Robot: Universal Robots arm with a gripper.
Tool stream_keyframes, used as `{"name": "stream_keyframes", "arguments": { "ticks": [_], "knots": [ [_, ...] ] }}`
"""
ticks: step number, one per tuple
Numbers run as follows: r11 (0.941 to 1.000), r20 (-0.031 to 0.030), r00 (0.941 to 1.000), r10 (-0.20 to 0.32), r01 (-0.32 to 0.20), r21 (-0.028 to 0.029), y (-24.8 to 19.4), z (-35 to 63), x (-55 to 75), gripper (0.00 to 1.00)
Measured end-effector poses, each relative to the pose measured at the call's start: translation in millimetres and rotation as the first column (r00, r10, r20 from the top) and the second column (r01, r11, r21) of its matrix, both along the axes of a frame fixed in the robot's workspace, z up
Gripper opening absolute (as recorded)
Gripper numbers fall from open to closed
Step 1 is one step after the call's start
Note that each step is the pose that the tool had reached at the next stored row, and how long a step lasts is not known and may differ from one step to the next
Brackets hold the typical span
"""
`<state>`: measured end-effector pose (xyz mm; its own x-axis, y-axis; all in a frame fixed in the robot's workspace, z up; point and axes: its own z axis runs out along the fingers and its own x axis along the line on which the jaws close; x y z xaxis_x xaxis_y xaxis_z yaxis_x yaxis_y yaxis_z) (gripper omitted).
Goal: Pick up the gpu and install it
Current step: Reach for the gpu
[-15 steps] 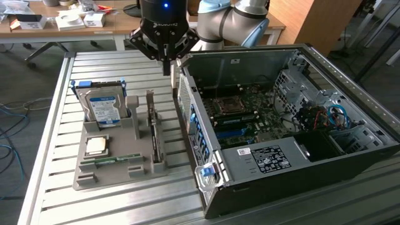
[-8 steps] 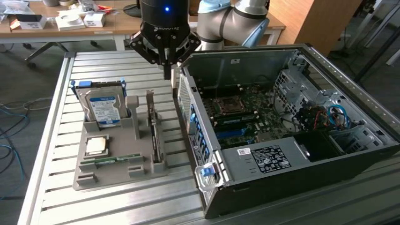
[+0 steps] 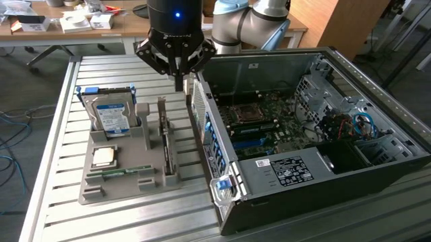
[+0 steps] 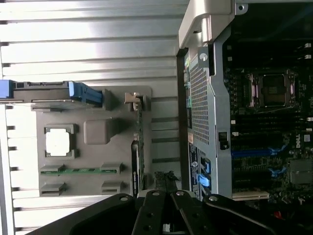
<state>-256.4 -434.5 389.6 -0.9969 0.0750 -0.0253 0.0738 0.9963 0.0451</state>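
The tool (image 3: 179, 84), its fingers pressed together on nothing, hangs between the open computer case (image 3: 283, 174) and the grey holder (image 3: 128, 187), where the gpu (image 3: 165, 141) stands edge-on, its faces hardly visible.

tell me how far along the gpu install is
Done: nothing yet; the gpu stands on edge in the grey tray, untouched. In hand: the gripper is shut and empty, hovering above the gap between the tray and the open computer case. Left: both the pick-up and the install; no card looks seated on the motherboard.
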Motion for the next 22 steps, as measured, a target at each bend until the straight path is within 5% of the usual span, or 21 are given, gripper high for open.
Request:
{"name": "stream_keyframes", "arguments": {
  "ticks": [3, 22],
  "knots": [
    [1.0000, 0.0005, 1.0000, 0.000, 0.000, 0.0001, -3.3, -0.1, -2.2, 0.11],
    [1.0000, 0.0006, 1.0000, 0.000, 0.000, 0.0002, -3.4, -5.0, -3.4, 0.11]
  ]
}}
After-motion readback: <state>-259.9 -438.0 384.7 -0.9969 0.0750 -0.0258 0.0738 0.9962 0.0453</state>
